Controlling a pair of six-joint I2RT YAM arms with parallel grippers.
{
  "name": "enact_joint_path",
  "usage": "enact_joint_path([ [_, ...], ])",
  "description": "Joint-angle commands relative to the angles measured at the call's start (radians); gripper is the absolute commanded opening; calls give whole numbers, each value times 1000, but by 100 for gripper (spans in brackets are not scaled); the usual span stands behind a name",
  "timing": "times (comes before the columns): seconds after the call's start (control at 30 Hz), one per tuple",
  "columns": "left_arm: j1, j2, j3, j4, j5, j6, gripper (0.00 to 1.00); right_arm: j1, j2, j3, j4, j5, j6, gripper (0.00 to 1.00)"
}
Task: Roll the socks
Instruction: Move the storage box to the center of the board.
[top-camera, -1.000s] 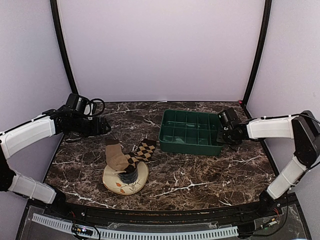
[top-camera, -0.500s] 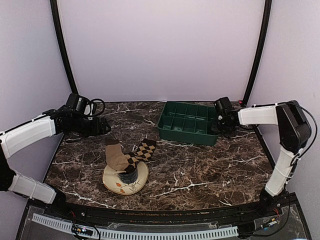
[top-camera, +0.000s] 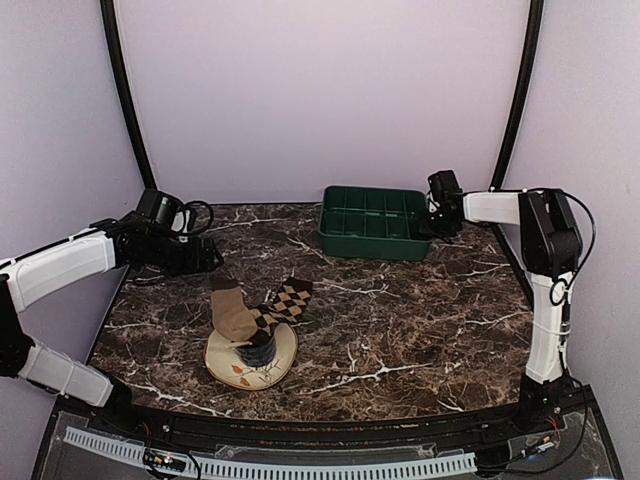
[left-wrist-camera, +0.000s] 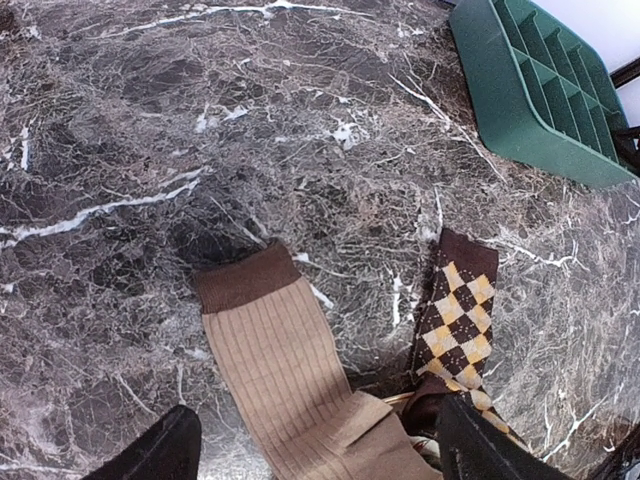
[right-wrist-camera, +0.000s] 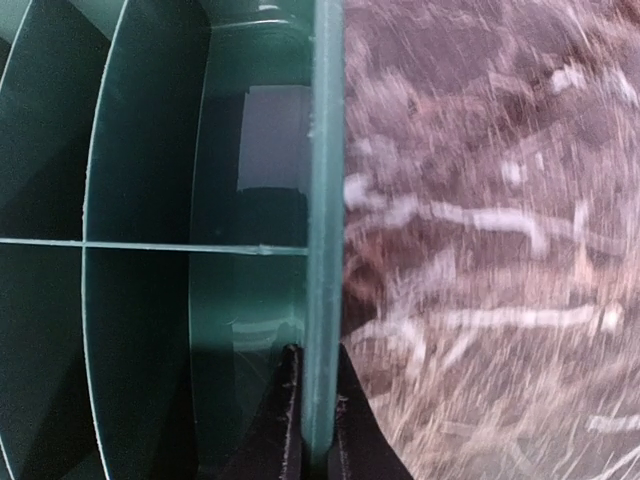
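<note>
A tan-brown sock (top-camera: 232, 312) and a diamond-check sock (top-camera: 288, 298) lie draped over a dark cylinder on a dish, left of the table's middle. In the left wrist view the tan sock (left-wrist-camera: 280, 370) lies between my fingers and the check sock (left-wrist-camera: 458, 325) is to its right. My left gripper (top-camera: 205, 255) hovers behind and to the left of the socks; in its own view the left gripper (left-wrist-camera: 315, 460) is open and empty. My right gripper (top-camera: 437, 215) is at the back right; in its wrist view it (right-wrist-camera: 318, 420) is shut on the green tray's rim (right-wrist-camera: 322, 200).
The green divided tray (top-camera: 372, 222) stands at the back of the table near the wall. A round cream dish with orange marks (top-camera: 250, 362) holds a dark blue cylinder (top-camera: 258, 350) under the socks. Black frame posts stand at both back corners.
My right gripper has carried the green tray from the middle right back and to the left, close to the rear wall. The left arm and the socks have hardly moved.
</note>
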Motion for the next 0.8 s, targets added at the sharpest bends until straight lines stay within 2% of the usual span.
enact_joint_path([
  [0.0, -6, 7, 15, 10, 11, 21, 84, -3, 46, 105, 21, -41, -169, 7],
  [0.2, -6, 13, 14, -3, 28, 31, 84, -3, 102, 184, 43, -50, -245, 15],
  [0.37, -5, 9, 10, -20, 40, 29, 84, -3, 116, 244, 42, -60, -262, 35],
  [0.6, -6, -40, 11, -46, 56, 22, 85, 12, -8, 190, 104, -48, -266, 62],
  [0.77, -6, -95, -14, -54, 67, 0, 85, 52, -105, 162, 93, 20, -305, 65],
])
